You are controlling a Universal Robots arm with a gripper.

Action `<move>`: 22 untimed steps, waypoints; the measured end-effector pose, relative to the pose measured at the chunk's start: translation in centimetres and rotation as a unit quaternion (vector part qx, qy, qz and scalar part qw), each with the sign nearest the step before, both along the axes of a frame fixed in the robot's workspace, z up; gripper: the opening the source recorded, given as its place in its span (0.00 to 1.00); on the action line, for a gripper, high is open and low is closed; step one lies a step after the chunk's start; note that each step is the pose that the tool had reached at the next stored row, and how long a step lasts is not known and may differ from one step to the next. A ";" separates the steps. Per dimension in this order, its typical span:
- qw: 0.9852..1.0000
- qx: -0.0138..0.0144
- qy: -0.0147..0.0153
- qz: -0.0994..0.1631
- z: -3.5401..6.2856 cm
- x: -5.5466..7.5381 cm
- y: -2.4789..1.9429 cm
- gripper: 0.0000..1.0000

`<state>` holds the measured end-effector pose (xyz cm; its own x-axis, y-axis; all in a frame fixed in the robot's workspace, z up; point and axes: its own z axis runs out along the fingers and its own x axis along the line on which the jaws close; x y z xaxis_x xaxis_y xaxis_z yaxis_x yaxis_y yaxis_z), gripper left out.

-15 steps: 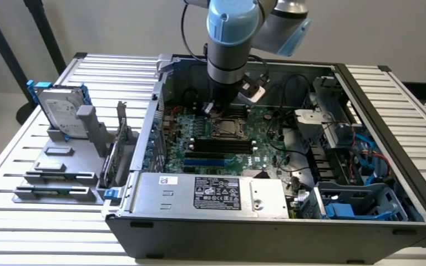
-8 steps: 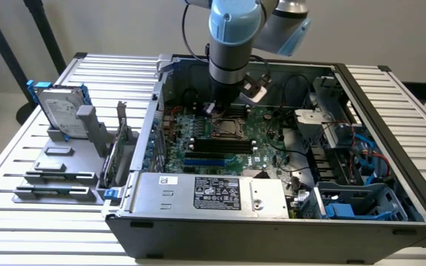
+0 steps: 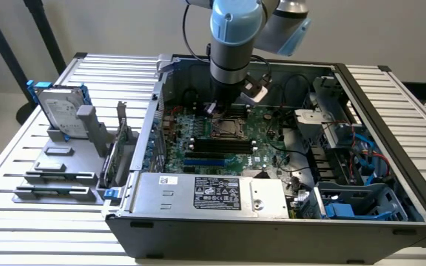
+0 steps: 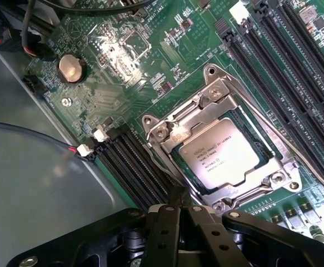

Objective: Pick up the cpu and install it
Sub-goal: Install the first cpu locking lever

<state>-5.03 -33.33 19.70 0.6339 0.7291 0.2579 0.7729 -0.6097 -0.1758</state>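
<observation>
Inside the open computer case [image 3: 390,166], at about the centre of the green motherboard [image 3: 221,138], the cpu [image 4: 223,154] lies flat in its socket [image 4: 217,147], silver top facing up with printed text on it. A metal retention frame [image 4: 167,125] surrounds the chip, and a thin lever [image 4: 295,150] runs along the socket's side. Black memory slots [image 4: 295,61] sit on one side of the socket and more dark slots [image 4: 134,167] on the other. A round coin battery [image 4: 71,68] sits on the board well apart from the socket. The arm [image 3: 232,50] reaches down from twelve o'clock in the exterior view, and the pincer [image 4: 178,214] hangs just above the board beside the socket; its black fingers appear drawn together with nothing between them. On the slatted worktop [image 3: 20,166], toward nine o'clock of the case, a hard drive [image 3: 59,108] in a blue frame stands upright on a grey holder [image 3: 57,177]
</observation>
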 end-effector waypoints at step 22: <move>1.000 -0.005 0.000 -0.001 -0.13 0.4 0.25 0.11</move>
<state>-4.61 -33.07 19.58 0.6353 0.7303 0.2509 0.7717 -0.6129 -0.1700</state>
